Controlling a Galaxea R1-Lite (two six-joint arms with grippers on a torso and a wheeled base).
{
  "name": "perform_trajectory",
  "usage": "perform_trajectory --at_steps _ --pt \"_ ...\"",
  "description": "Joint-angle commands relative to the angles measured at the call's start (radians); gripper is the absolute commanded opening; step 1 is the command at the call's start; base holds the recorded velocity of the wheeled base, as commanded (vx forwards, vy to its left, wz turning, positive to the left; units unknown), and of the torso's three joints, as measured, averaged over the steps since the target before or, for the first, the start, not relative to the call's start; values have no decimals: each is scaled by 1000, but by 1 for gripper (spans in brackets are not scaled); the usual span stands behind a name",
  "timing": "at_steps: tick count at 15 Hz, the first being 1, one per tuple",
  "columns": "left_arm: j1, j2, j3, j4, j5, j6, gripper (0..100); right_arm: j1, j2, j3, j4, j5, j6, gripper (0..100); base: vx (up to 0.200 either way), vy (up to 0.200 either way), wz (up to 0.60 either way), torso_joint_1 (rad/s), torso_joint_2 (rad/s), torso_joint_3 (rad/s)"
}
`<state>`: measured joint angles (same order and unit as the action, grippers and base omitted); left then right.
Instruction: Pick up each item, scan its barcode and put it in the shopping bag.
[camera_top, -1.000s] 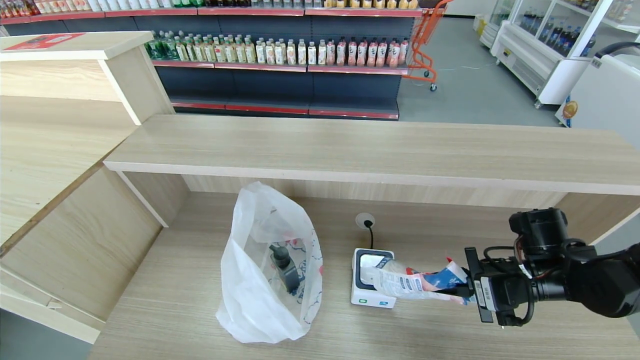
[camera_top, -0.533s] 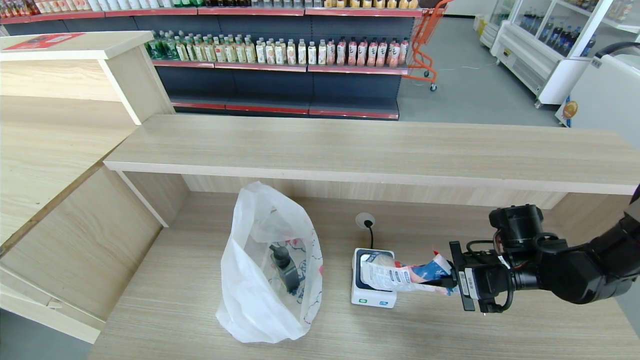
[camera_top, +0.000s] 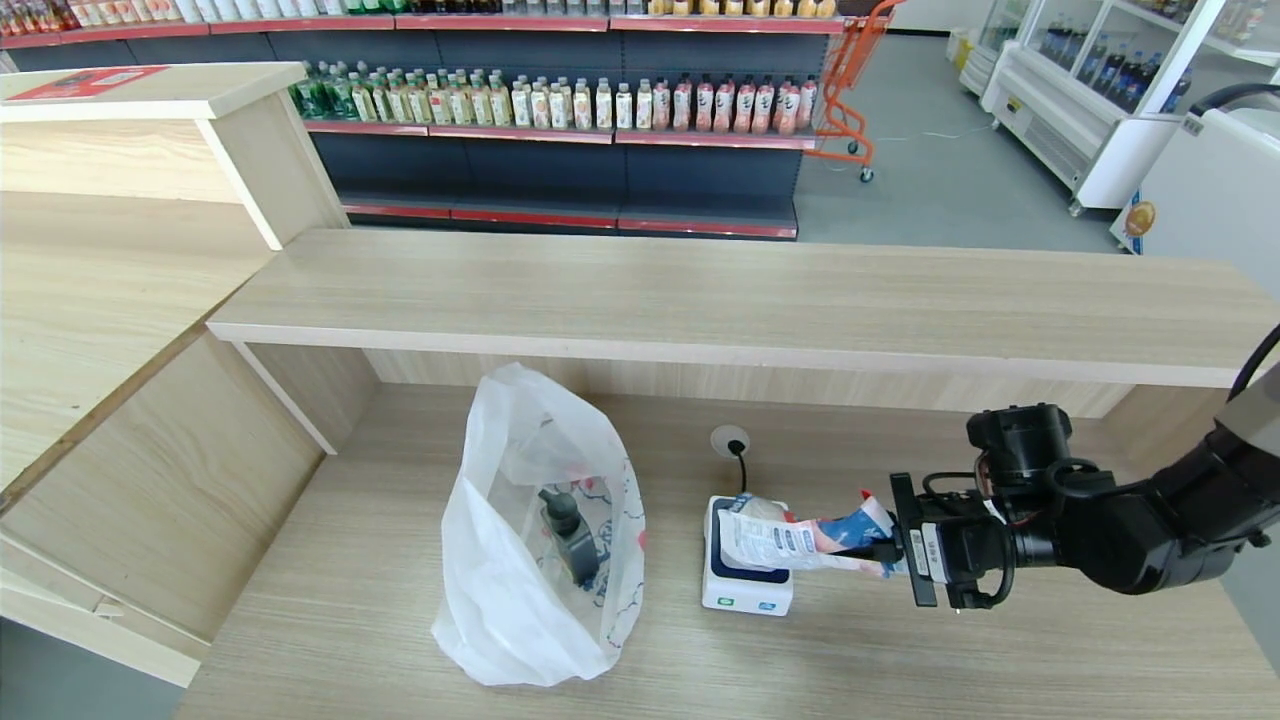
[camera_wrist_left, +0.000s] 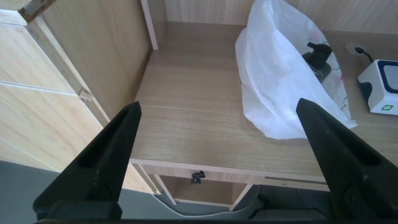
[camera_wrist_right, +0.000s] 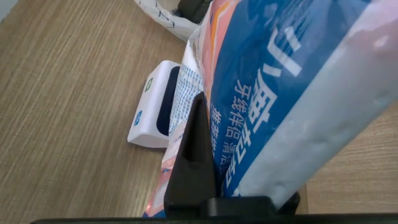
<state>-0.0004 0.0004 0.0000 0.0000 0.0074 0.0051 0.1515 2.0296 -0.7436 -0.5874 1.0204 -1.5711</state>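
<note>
Blue-white packet (camera_top: 790, 543) held level over white scanner (camera_top: 745, 597); translucent shopping bag (camera_top: 520, 610) upright beside scanner, dark pump bottle (camera_top: 570, 540) inside.

The bag (camera_top: 540, 560) stands on the tabletop (camera_top: 800, 670), left of the scanner (camera_top: 745, 598), a bottle (camera_top: 570, 540) inside. The packet (camera_top: 790, 540) hangs over the scanner, right of the bag.

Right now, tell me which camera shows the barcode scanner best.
Head view: the scanner shows nearly whole, the right gripper holding the packet over its window. The right wrist view hides part behind the packet; the left wrist view crops it.
</note>
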Motion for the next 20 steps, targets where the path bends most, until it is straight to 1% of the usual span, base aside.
perform_trajectory --at_steps 1,8,12,14,15,17,18,20 --pt "-1 0 0 0 0 -1 100 7 47 -36 1 21 3 0 0 0 0 0 0 0" --pt "0 0 0 0 0 1 100 40 153 -138 -3 26 6 0 0 0 0 0 0 0" --pt "0 0 0 0 0 1 100 37 144 -138 0 26 13 0 0 0 0 0 0 0" --pt "-1 0 0 0 0 -1 100 26 103 -135 -2 38 60 0 0 0 0 0 0 0" --pt "-1 0 0 0 0 -1 100 11 44 -125 0 59 143 0 0 0 0 0 0 0" --pt "0 0 0 0 0 -1 100 -21 -118 -59 6 63 398 0 0 0 0 0 0 0" --pt "0 0 0 0 0 -1 100 -41 -264 21 6 49 631 0 0 0 0 0 0 0" --pt "-1 0 0 0 0 1 100 -44 -482 139 5 -82 1068 0 0 0 0 0 0 0"
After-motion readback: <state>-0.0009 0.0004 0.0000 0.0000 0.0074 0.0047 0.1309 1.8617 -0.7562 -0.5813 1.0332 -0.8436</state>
